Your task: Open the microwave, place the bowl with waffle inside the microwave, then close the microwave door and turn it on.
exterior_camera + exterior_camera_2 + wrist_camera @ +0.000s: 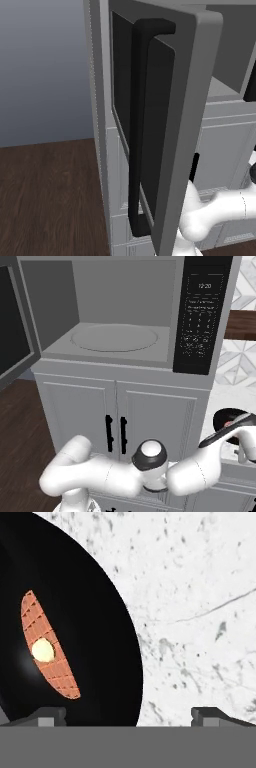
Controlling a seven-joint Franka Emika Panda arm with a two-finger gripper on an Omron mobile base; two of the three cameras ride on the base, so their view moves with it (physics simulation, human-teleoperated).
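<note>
The gripper (128, 716) stands wide, its jaws straddling the rim of the black bowl (90, 627) holding a waffle (55, 662).

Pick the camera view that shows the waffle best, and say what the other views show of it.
The hand view: the waffle lies close up in the black bowl, its orange grid and pale centre plain. In the right base view the bowl sits at the right, partly hidden by the arm, with only a bit of the waffle showing. The left base view adds nothing about it.
</note>
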